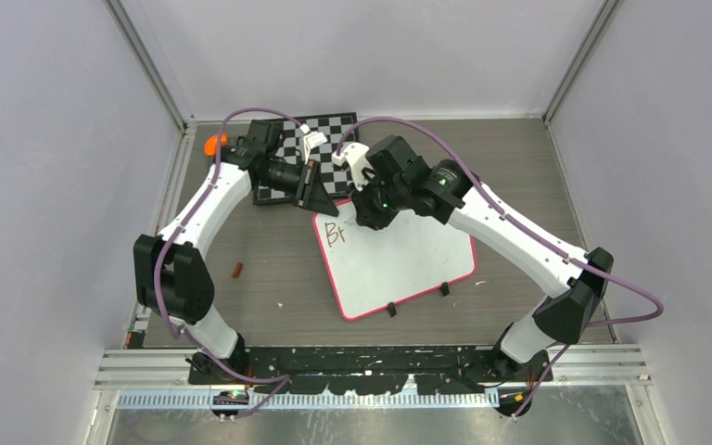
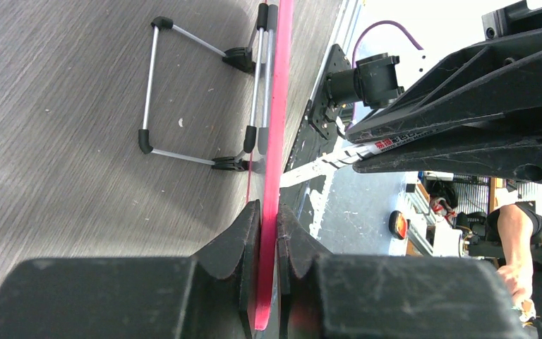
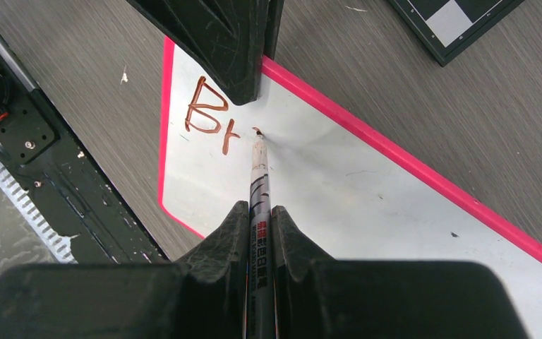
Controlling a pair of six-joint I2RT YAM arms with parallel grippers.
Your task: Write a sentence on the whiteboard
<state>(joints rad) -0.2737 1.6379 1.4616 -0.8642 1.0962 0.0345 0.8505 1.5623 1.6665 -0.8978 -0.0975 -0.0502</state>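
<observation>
The whiteboard [image 1: 399,260] is propped up mid-table, white with a pink-red rim and two black clip feet at its near edge. My left gripper [image 1: 320,199] is shut on its far left rim [image 2: 272,141]; the jaws pinch the pink edge. My right gripper [image 3: 260,215] is shut on a marker [image 3: 258,191], whose tip touches the board [image 3: 395,212] just right of the reddish-brown letters "Br" [image 3: 208,116]. The letters also show in the top view [image 1: 335,233]. No other writing of the sentence shows.
A black-and-white checkered board [image 1: 311,148] lies behind the whiteboard, under the left arm. An orange object [image 1: 213,145] sits at the far left. A small brown piece [image 1: 235,270] lies on the table left of the whiteboard. The board's wire stand legs [image 2: 183,92] show beneath it.
</observation>
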